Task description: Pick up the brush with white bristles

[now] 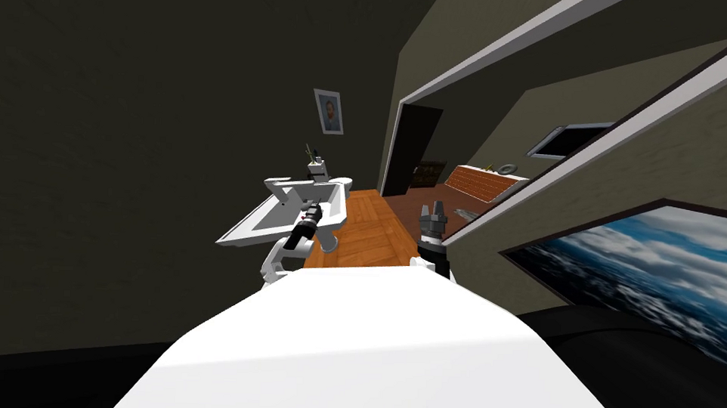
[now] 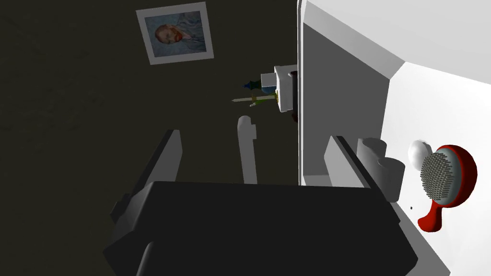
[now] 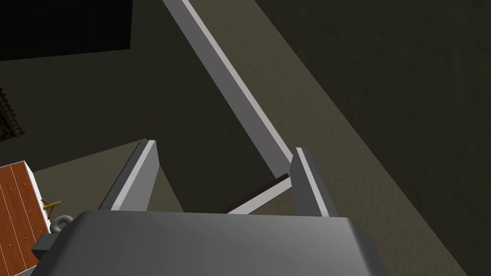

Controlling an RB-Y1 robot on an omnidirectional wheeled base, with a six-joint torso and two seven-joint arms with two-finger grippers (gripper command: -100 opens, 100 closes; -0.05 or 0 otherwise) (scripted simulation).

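Left gripper (image 1: 314, 211) reaches out over the white sink (image 1: 241, 231), left of centre in the head view. Its fingers are spread and empty, with the red-backed brush (image 2: 448, 178) near. Right gripper (image 1: 433, 212) is held forward at centre, also released.

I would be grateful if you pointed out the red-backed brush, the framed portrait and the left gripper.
brush (image 2: 438, 176), left wrist view, bristle pad.
framed portrait (image 2: 172, 34), left wrist view, the face.
left gripper (image 2: 253, 140), left wrist view, midway between fingertips.

Dark walls (image 1: 130, 129); apparently parquet floor (image 1: 376, 229); white sink (image 1: 241, 230)
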